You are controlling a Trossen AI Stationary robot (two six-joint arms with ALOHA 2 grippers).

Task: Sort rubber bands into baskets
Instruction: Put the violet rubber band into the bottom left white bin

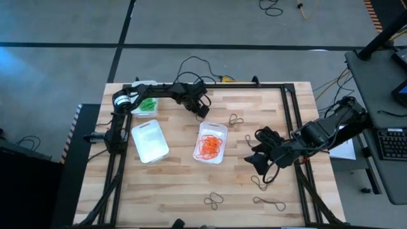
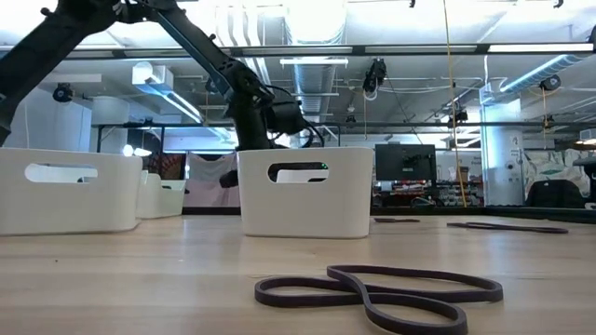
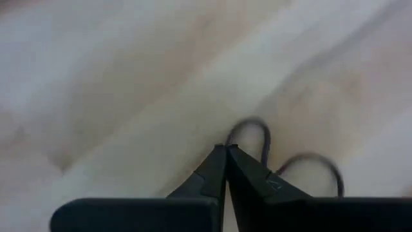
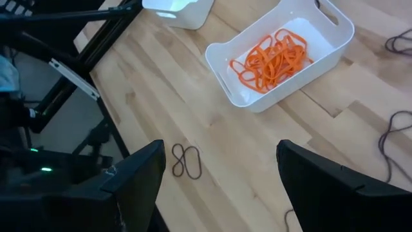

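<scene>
band in play: dark rubber band (image 3: 257,138), thin loop on the bare wood. In the left wrist view it sits right at the fingertips, curling out just past them, looks pinched at one end.
left gripper (image 1: 203,111): fingers (image 3: 215,171) fully closed, tips together. Prob has the dark band nipped, but only a sliver of it is between the tips, so can't swear the grip is solid.
where: far side of the table (image 1: 178,184), just beside the far corner of the orange basket (image 1: 210,141).
key relation: band trails off to the right of the fingertips in the left wrist view, its long axis roughly across the fingers. So imo the lift is straight up, then over to a basket. Left arm is way nearer than the right.
baskets: green basket (image 1: 145,105) w/ green bands sits back under the left arm; empty basket (image 1: 150,140) in the middle-left, near the gripper; orange one holds orange bands (image 1: 209,146). Guessing dark goes in the empty one.
other loose bands: one dark band (image 1: 236,119) near the orange basket's right, a near-edge pair (image 1: 213,201) too.
right gripper (image 1: 259,159): fingers wide apart, nothing in them, parked at the right side of the table, well apart from the action.
risk: thin band could slip out on the lift.
</scene>
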